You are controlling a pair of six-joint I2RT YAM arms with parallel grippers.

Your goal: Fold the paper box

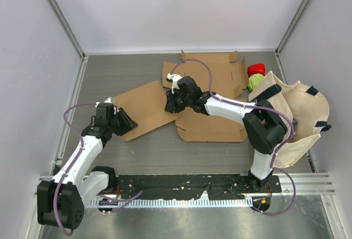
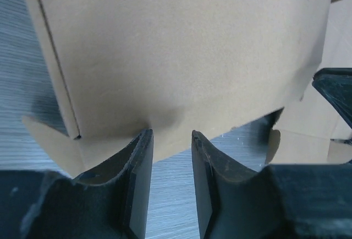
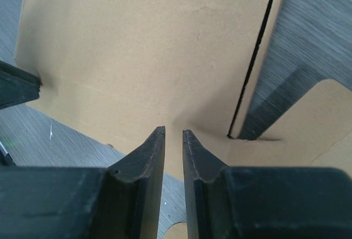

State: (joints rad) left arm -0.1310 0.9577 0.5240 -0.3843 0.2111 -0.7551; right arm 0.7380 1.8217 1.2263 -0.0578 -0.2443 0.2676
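Paper box: plain brown matte card, a flat die-cut sheet with slits and tabs, lying mid-bench on brushed grey metal; left gripper at its 9 o'clock panel's outer edge, jaws slightly apart, pinching nothing; right gripper at that panel's 3 o'clock edge, narrowly parted too; cream cloth bag at 3 o'clock.

Grey brushed worktop, white walls all round. Brown cardboard sprawls flat across the middle and back, with one panel angled off left. Far right sits a cream cloth bag, with a red item and a green item at its back corner.
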